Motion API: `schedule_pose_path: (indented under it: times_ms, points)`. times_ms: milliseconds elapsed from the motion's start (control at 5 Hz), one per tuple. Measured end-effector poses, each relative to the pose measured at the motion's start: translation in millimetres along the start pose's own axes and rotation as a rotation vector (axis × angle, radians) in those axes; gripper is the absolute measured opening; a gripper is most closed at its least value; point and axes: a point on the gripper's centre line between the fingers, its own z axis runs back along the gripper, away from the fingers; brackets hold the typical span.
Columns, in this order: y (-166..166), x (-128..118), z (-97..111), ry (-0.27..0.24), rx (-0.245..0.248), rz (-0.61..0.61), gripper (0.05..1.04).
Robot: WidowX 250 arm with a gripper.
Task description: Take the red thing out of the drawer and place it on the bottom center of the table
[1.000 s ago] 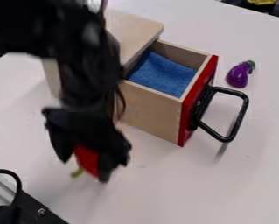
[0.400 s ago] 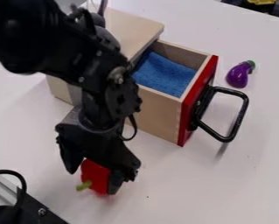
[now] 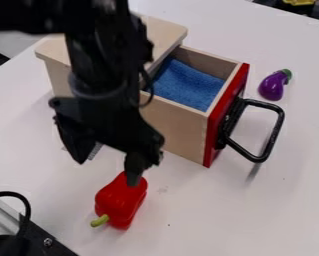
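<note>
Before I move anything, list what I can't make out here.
All in the camera view:
Floor of the drawer: under the blue cloth.
Middle of the wooden box: behind the arm.
Upper tip of the red pepper: behind the pincer.
Yellow object: cut by the top edge.

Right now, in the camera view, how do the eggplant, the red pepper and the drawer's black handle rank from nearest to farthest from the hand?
1. Red pepper: on the table, just below the hand.
2. Black handle: to the right, on the drawer's red front.
3. Eggplant: upper right, beyond the handle.
</note>
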Motion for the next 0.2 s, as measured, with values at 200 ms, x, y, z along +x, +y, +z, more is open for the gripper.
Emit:
schedule_pose_path:
  times_ms: [200]
  points:
    - [3.1,-0.1,8.5,0.000,-0.005,-0.002,0.999]
